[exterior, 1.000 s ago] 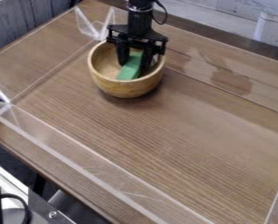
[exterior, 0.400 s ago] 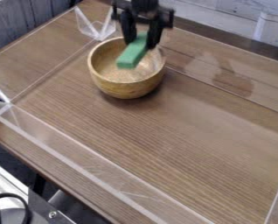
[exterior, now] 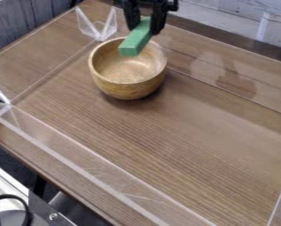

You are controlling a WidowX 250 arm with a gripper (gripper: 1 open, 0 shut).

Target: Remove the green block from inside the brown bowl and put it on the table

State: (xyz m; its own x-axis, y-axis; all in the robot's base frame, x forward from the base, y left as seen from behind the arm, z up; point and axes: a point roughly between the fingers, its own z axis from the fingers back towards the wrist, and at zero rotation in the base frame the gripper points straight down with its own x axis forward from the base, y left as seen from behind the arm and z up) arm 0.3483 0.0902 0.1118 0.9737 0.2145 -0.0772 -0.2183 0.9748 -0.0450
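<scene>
Single view only, fixed above tabletop [exterior: 167,146], facing obliquely down toward far edge. Moderately near: brown bowl [exterior: 127,89] small in upper middle, bare wood filling foreground, clear plastic edging [exterior: 60,154] crossing lower left.

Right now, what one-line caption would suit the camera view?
The gripper holds the green block tilted above the brown bowl on the table.

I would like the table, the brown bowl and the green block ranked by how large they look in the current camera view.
1. Table
2. Brown bowl
3. Green block
</scene>
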